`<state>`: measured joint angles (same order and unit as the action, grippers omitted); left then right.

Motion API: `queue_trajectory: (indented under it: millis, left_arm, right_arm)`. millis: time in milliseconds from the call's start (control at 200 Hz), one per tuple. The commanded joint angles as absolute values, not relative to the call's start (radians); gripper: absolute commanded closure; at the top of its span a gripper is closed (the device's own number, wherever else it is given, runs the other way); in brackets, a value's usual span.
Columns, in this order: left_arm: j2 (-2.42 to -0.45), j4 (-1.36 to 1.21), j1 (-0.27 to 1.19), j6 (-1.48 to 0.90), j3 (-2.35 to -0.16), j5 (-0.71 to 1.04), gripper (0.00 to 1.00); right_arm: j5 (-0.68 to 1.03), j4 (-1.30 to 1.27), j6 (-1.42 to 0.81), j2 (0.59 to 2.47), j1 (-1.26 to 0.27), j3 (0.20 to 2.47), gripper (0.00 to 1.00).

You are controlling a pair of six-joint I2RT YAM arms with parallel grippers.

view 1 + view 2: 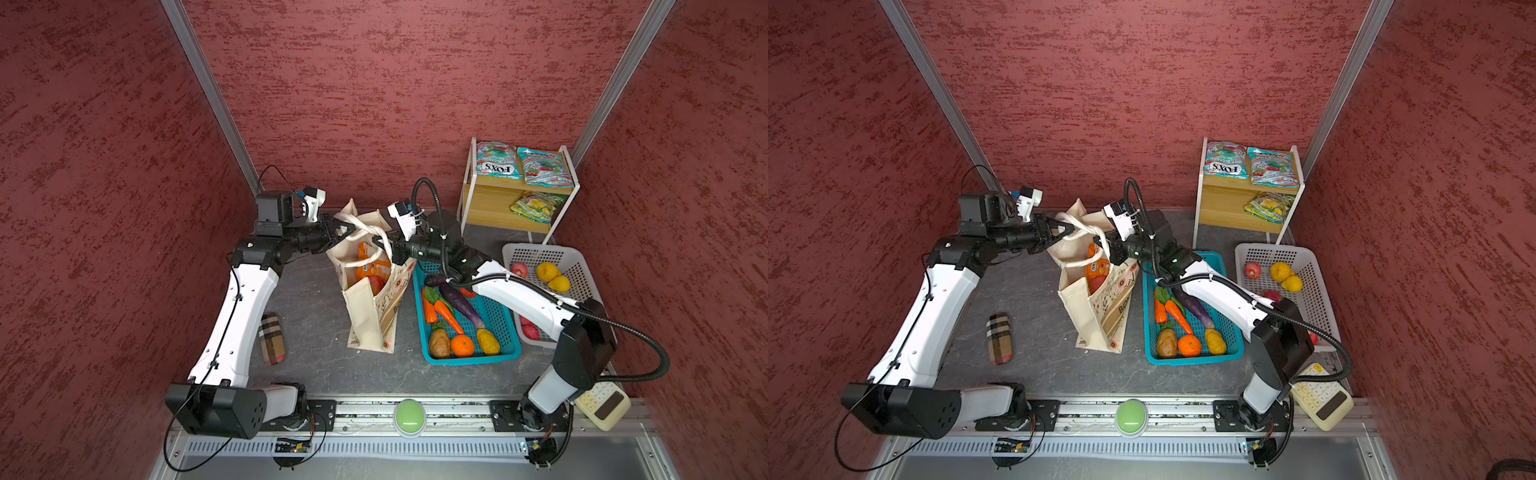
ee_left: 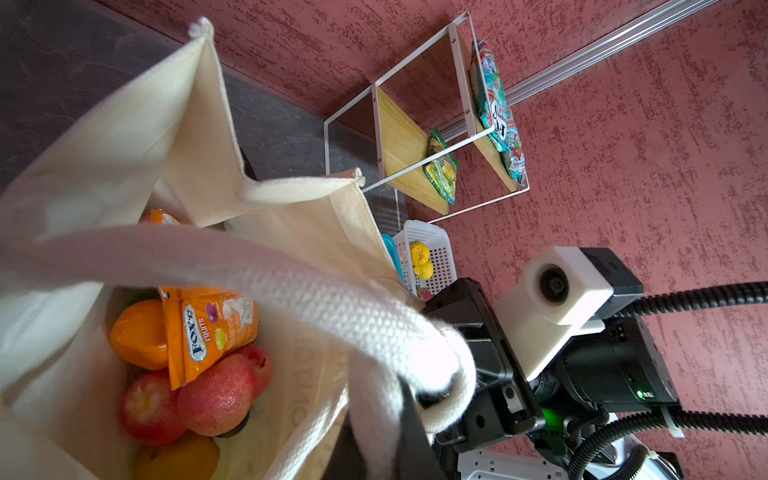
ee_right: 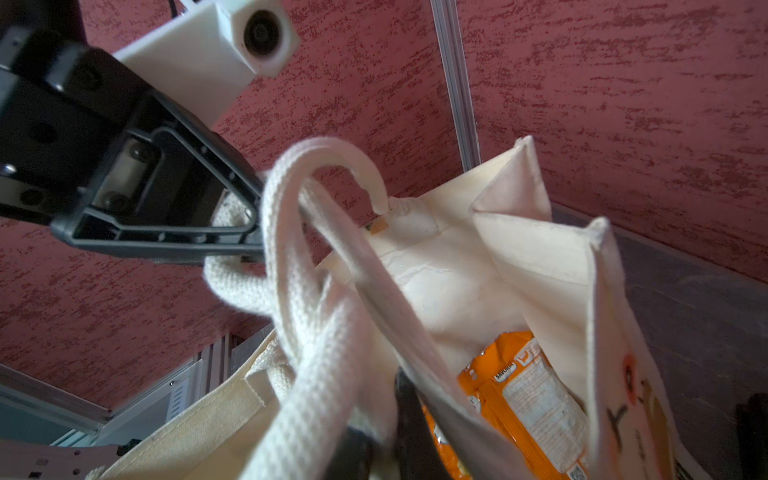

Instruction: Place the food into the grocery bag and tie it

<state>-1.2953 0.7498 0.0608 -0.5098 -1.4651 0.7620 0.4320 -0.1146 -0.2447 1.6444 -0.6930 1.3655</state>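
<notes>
Clamped shut on the handles [image 1: 368, 227], the left gripper [image 1: 351, 229] and the right gripper [image 1: 376, 242] are held tip towards tip above the mouth of the bag [image 1: 374, 320], and the white straps are seen crossed and twisted between them. In the right wrist view, a strap is seen gripped at the tip of the left gripper's closed fingers [image 3: 187, 246]. In the left wrist view, a strap is draped over the right gripper's tips, which are hidden by it. The bag is stood upright on the grey table [image 1: 316, 291] with its mouth pulled open. It is set between a checked case [image 1: 272, 338], well apart on the left arm's side, and a teal basket [image 1: 469, 359], just beside it on the right arm's side. Inside the bag, an orange packet [image 2: 208, 332] is laid across two apples [image 2: 216, 399], with an orange [image 2: 139, 336] touching it. Carrots [image 1: 446, 316], an aubergine [image 1: 461, 305] and other toy produce are seen in the teal basket, partly covered by the right arm. Lemons [image 1: 547, 272] and red fruit are seen in a white basket [image 1: 577, 257] beyond it. Two teal packets [image 1: 498, 164] are laid on top of a shelf [image 1: 490, 210] in the back corner, and a yellow-green packet [image 1: 538, 205] on its lower board. A calculator [image 1: 602, 405] is placed by the right arm's base.
</notes>
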Motion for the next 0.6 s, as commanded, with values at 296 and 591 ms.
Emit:
queue_trajectory:
  millis: [296,591]
  left_arm:
    - [-1.232,0.872,-0.003,-0.394,-1.456,0.599,1.0]
    - [-1.218,0.908,-0.026,-0.358,-1.453,0.501,1.0]
  right_arm:
    - [0.147,-0.398,-0.371,1.483,-0.587,1.179,0.92]
    - [0.14,-0.502,-0.437,1.409,-0.536,1.089,0.92]
